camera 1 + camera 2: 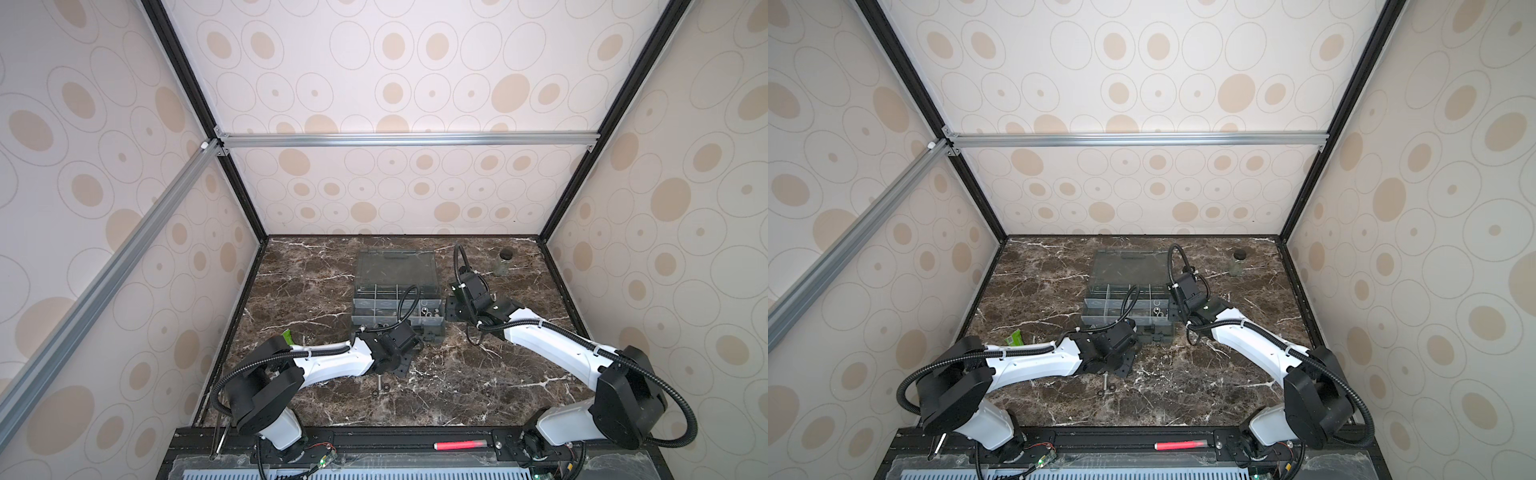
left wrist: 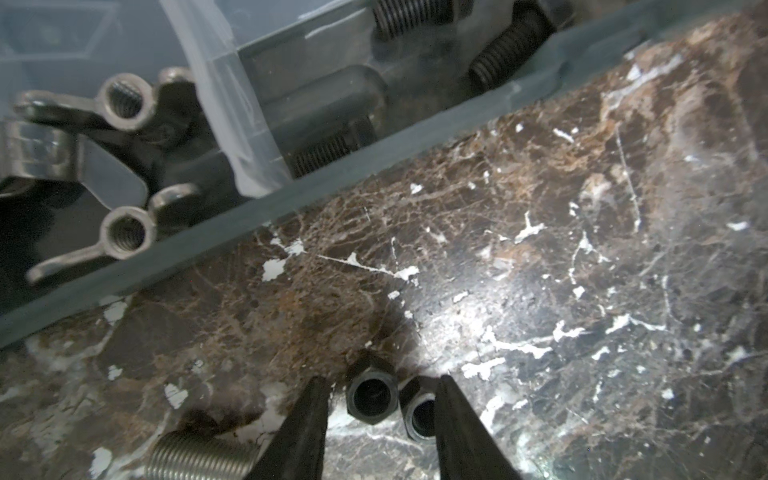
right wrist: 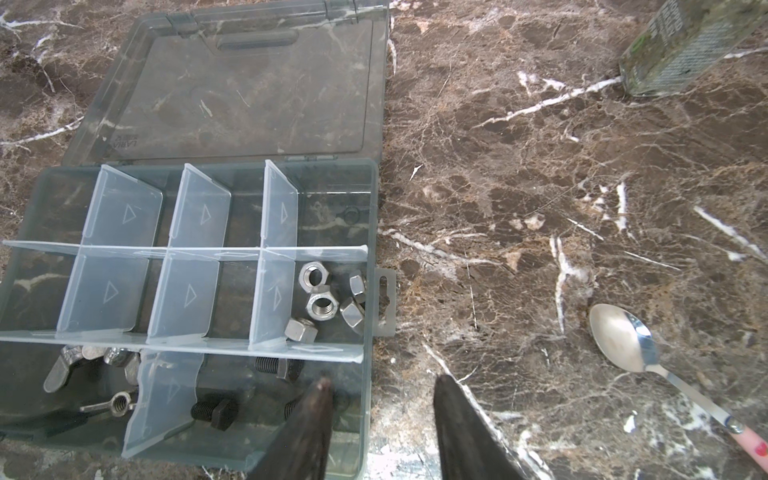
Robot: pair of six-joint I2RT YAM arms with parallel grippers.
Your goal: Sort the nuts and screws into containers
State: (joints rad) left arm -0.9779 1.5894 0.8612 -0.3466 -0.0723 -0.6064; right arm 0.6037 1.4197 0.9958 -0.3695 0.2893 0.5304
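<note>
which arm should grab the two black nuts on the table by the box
Left. The left claw is open around the two black nuts on the table. The right claw straddles the organizer box wall, away from them.

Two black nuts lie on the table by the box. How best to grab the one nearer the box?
Pinch the black hex nut across two opposite flats, straight down from above. It seems to lie flat, hole up, sides exposed. The second black nut crowds one side, so choose free flats.
</note>
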